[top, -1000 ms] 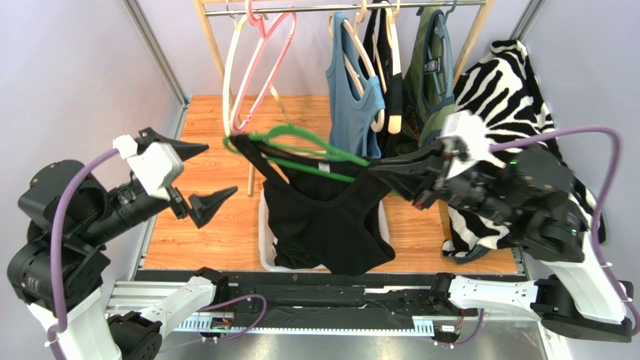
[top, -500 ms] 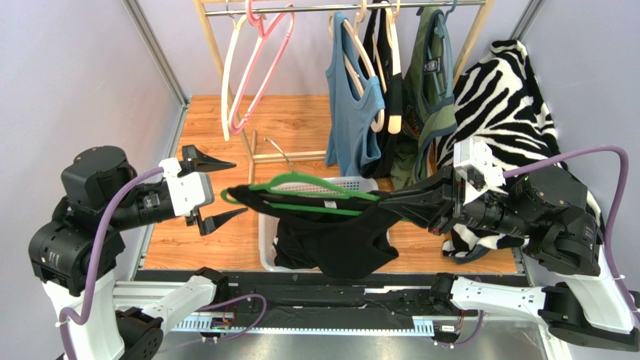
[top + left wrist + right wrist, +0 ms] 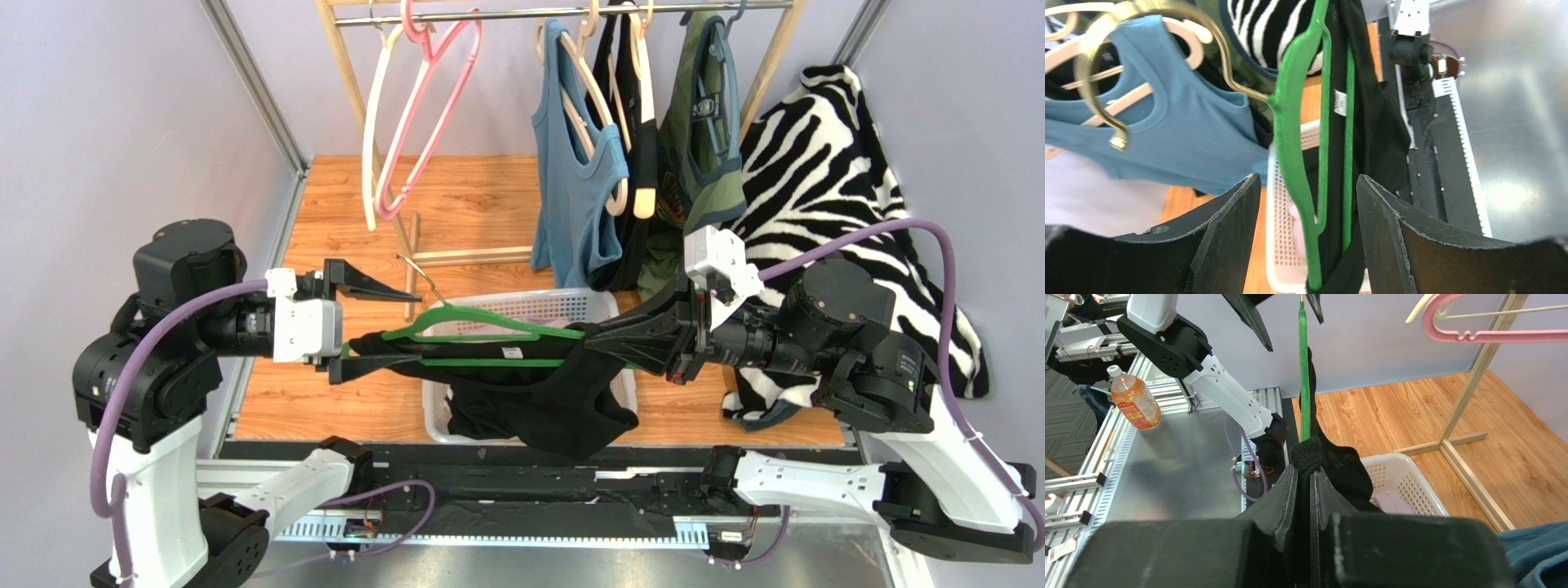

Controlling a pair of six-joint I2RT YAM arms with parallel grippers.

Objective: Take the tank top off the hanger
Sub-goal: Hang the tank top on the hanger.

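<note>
My left gripper (image 3: 1308, 184) stands spread around one end of the hanger (image 3: 491, 325), with slim gaps either side. My right gripper (image 3: 1310, 471) pinches the other end, and the tank top (image 3: 552, 392) is draped over the basket (image 3: 577, 300). The left jaws have narrowed since before.

— We're looking at a black tank top (image 3: 558, 410) on a bright green hanger (image 3: 1289, 128), aren't we?
— We are, and it's hanging over a white lattice basket (image 3: 540, 298).
— Behind the basket we're seeing a blue top (image 3: 570, 196), an olive one (image 3: 705, 123) and a pink hanger (image 3: 1511, 335).
— Right of the basket we're finding a black-and-white zebra-striped cloth (image 3: 822, 147).
— Under the basket we're noticing orange-brown wood-grain flooring (image 3: 356, 208), and right of the basket we're spotting a purple cable (image 3: 914, 227).
</note>
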